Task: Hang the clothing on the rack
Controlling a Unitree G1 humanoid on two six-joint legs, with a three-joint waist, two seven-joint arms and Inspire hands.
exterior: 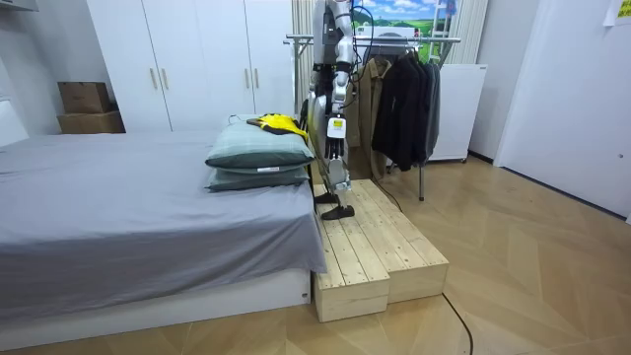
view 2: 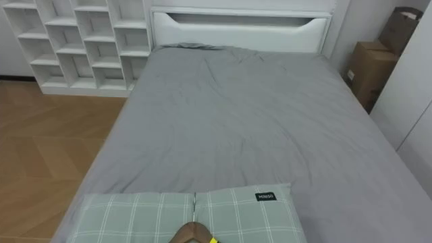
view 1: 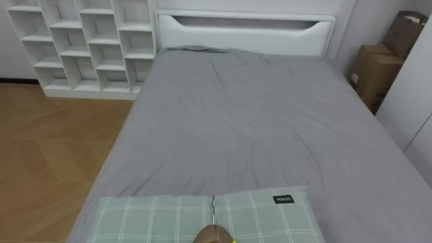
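Overall light: I saw a bright, even room, lit softly from above
Grey sheet (view 1: 250,121): I read only gentle shading in its creases, no hard shadow
White shelf unit (view 1: 88,40): its cubbies were dim at the back and bright at the front
Headboard (view 1: 246,30): a dark band of shadow sat in its recess
Wooden floor (exterior: 532,256): I noted a pale sheen, no harsh glare
Dark coats (exterior: 404,108): they showed as one dark mass
Yellow garment (exterior: 278,122): it was a vivid spot of colour

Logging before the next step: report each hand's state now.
Left hand: cannot be told from the room view.
Right hand: cannot be told.
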